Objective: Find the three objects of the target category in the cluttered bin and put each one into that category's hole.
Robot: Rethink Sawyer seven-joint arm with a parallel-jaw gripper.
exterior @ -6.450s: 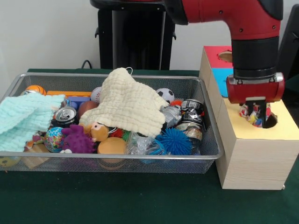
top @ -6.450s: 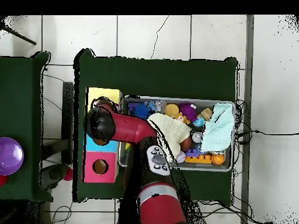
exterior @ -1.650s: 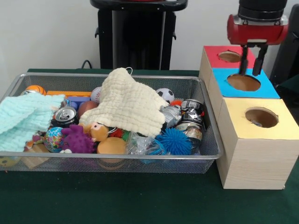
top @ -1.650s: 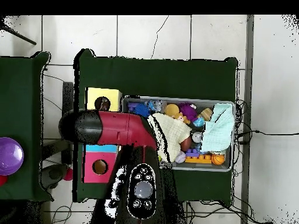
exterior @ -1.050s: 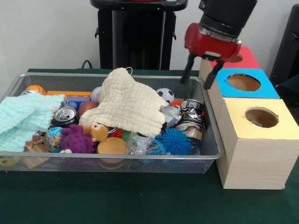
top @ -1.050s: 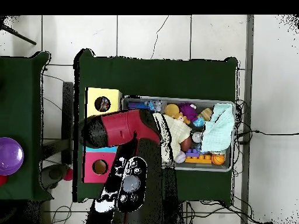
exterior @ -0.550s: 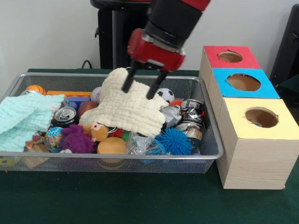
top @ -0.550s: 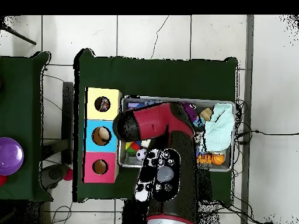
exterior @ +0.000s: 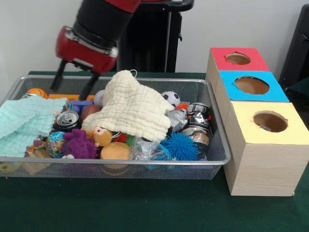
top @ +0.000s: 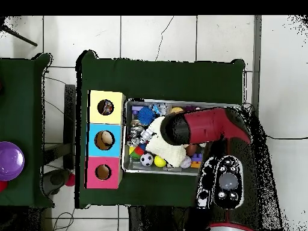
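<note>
**Gripper over the bin's left end, empty**

Looking at the front view, I see the gripper (exterior: 74, 87) hanging spread and holding nothing, above the wire bin (exterior: 145, 163) near the orange block (exterior: 62, 97) and purple block (exterior: 80, 104). Beside it the cream cloth (exterior: 133, 110) lies heaped on the clutter. The mint cloth (exterior: 24, 123) drapes the left rim. The sorting box (exterior: 263, 164) stands just right of the bin; something shows inside its yellow hole (exterior: 270, 121).

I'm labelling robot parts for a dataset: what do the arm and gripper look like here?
The arm is glossy red with black sections. A black panel with round grey buttons sits on it in the overhead view. The gripper has a red, rounded body under a black cylindrical wrist, with two thin dark fingers.
</note>
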